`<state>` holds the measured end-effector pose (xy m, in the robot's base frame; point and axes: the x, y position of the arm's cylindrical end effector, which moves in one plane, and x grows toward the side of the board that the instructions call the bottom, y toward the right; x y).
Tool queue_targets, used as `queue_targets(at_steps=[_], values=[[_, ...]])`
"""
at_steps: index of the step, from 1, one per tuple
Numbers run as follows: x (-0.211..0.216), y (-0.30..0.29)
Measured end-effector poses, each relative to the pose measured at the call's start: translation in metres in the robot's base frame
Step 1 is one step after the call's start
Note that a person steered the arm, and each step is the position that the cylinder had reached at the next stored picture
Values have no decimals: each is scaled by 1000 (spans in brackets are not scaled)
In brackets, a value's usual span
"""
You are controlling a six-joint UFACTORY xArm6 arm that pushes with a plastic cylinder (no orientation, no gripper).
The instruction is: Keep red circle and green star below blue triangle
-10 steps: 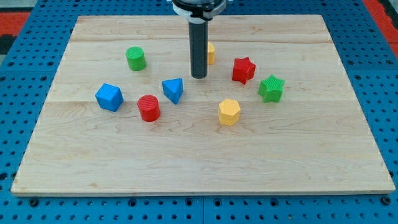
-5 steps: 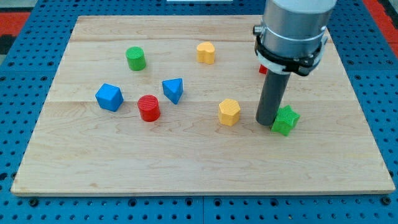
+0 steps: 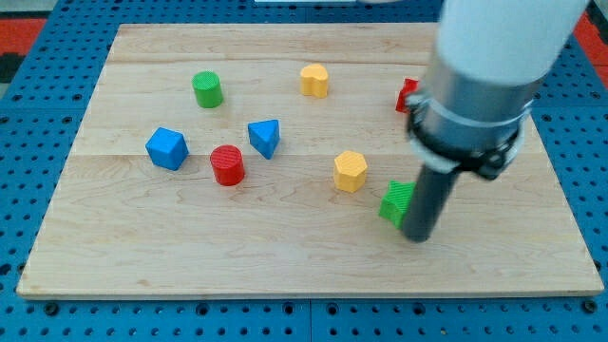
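Pictured on a pale wooden board (image 3: 285, 256) over blue pegboard (image 3: 38, 114): my tip (image 3: 416, 237) planted low on the view's right, pressed against the right side of the green star (image 3: 396, 201), half of which sits hidden behind the dark rod. No jaws to open or close here — only a bare rod, touching the star and clamping nothing. Just up and left of the star, a yellow hexagonal block (image 3: 350, 171), near but apart. Farther left, the blue triangle (image 3: 265, 138), with the red circle (image 3: 227, 164) just beside it, lower and to the view's left. Left again, a blue cube-like block (image 3: 167, 148); toward the view's top, a green cylinder (image 3: 207, 89) and a second yellow block (image 3: 314, 80). At the right, a red block (image 3: 407, 94) — mostly screened by the blurred arm housing, shape not readable.
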<state>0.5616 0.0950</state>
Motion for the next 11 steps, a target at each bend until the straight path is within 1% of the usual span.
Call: queue_targets(at_steps=[1, 2, 3, 4, 5, 7, 8, 9, 10, 11], values=[[-3, 32], [-23, 86], [-46, 64], [-30, -10], [-9, -101], [-65, -74], [-83, -94], [-88, -140], [-113, -141], [-148, -150]])
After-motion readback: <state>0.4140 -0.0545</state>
